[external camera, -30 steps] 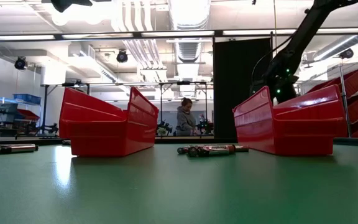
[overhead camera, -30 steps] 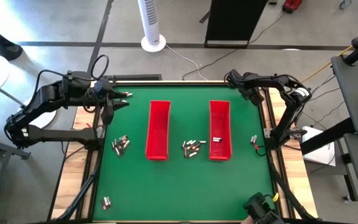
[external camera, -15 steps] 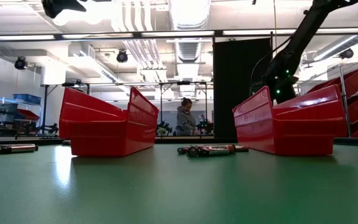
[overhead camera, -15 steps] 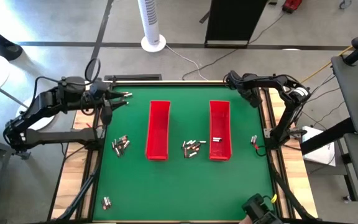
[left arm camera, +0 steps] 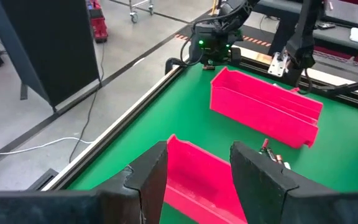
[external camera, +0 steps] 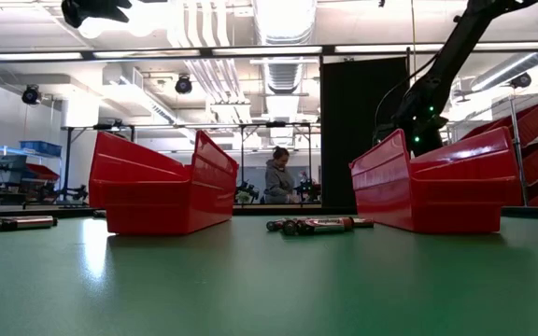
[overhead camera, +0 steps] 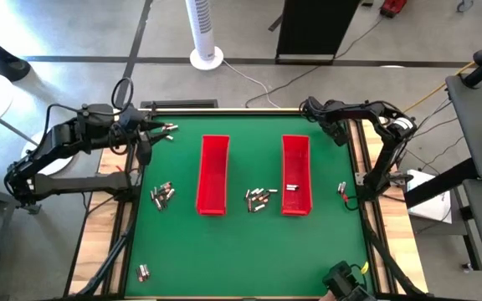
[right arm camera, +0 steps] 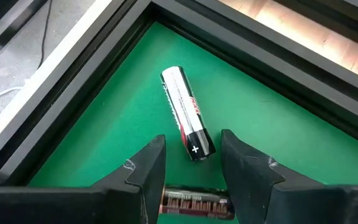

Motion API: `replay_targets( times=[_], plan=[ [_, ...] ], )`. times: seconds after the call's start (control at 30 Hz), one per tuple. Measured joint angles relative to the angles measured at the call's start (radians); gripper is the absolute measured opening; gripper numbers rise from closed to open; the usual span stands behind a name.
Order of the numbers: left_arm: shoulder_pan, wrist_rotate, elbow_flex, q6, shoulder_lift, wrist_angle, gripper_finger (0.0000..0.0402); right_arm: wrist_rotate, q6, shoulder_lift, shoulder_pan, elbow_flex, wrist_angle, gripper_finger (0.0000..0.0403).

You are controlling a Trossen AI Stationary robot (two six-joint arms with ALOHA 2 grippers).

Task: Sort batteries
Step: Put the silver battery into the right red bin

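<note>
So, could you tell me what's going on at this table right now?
A two-armed robot is sorting batteries into two red trays. The right gripper is down at the table's far right corner, open over one battery. The left gripper waits, open and empty, at the far left edge. Other batteries lie loose between the trays.

Two dark jointed arms [overhead camera: 65,150], black cables, green light.

Plus sign on battery [right arm camera: 187,124] end; other print unreadable.
</note>
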Motion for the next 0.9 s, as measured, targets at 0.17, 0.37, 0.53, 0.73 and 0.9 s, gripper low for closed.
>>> replay_targets(
  times=[0.17,0.37,0.53,0.73,0.9],
  plan=[
    [0.0,-0.018,0.001,0.005,0.002,0.001,0.0155,0.001,0.0,0.0,-0.004,0.0,0.002,0.0131],
    [0.0,-0.083,0.001,0.006,0.007,0.006,0.0155,0.011,0.0,-0.002,-0.004,0.0,-0.019,0.0136],
    [0.0,-0.092,0.002,0.006,0.019,0.014,0.0155,0.019,-0.021,-0.01,-0.003,-0.001,-0.046,0.0149],
    [0.0,-0.093,0.002,0.006,0.049,0.025,0.0155,0.061,-0.028,-0.003,-0.011,-0.002,-0.015,0.0146],
    [0.0,-0.092,0.002,0.006,0.075,0.026,0.0155,0.07,-0.021,0.008,-0.008,-0.002,-0.013,0.0124]
  ],
)
